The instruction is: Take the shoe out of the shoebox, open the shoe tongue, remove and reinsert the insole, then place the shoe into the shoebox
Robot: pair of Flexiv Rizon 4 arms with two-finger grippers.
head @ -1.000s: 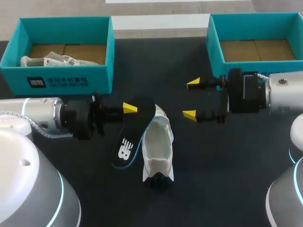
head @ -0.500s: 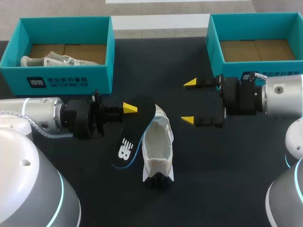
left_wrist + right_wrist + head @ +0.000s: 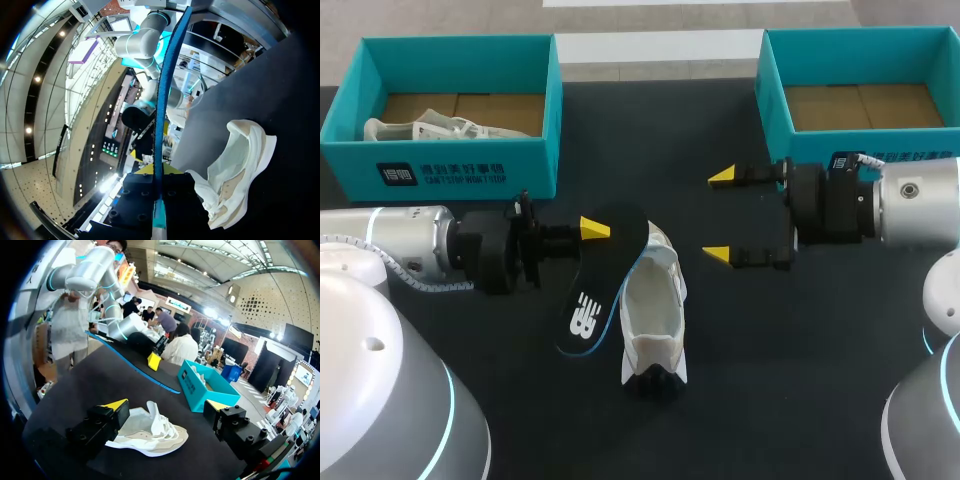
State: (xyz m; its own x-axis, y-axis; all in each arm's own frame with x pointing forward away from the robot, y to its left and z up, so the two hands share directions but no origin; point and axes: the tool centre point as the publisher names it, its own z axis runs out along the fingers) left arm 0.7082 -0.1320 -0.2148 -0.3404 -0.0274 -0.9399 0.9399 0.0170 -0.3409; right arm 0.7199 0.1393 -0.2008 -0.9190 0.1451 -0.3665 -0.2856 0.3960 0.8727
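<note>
Count: 2 teal shoeboxes, left shoebox (image 3: 520,165) and right shoebox (image 3: 775,110). 2 white shoes, boxed shoe (image 3: 430,128) and loose shoe (image 3: 655,310), plus 1 black insole (image 3: 595,300). 2 arms, left arm (image 3: 410,255) and right arm (image 3: 920,200), with 2 two-finger grippers: left gripper (image 3: 598,232), right gripper (image 3: 722,215).

bare table (image 3: 760,340) between right tool (image 3: 721,215) and shoe (image 3: 655,310), raised insole (image 3: 600,290) blocking shoe's left side
</note>
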